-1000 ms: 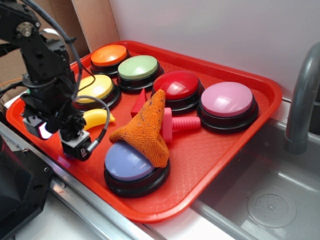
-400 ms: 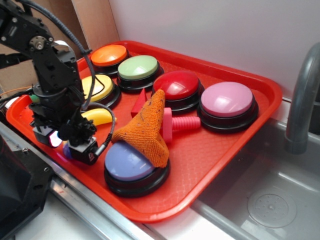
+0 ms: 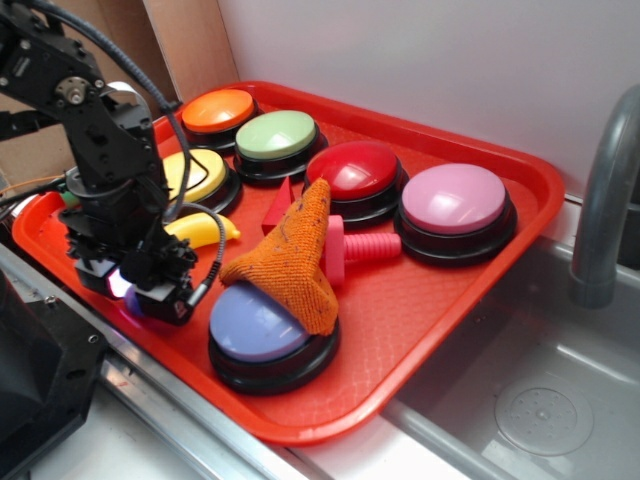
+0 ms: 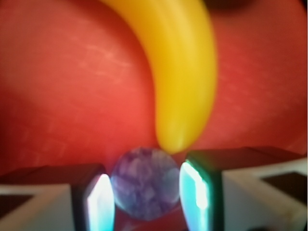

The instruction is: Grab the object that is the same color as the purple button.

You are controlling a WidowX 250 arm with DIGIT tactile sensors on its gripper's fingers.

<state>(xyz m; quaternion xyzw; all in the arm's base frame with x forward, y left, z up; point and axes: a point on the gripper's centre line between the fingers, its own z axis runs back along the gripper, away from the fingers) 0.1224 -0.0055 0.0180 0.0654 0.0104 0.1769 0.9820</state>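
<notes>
Bracketing the purple ball (image 4: 145, 184), gripper (image 4: 147, 195) low on tray (image 3: 420, 300), near-left; fingers (image 4: 102, 199) either side, now pinching. Banana (image 4: 180, 72) tip touches ball. Risk: round ball squirts out, or banana nudged.

My black, cable-draped WidowX arm (image 3: 100, 150) stands at the near left, wrist pitched straight down. Its black gripper (image 3: 140, 292) sits low at the surface, glowing faintly purple between the tips. On my wrist camera, the two pale glowing finger pads (image 4: 102, 202) flank a narrow gap, apparently touching what sits between them, though the picture is blurred.
</notes>
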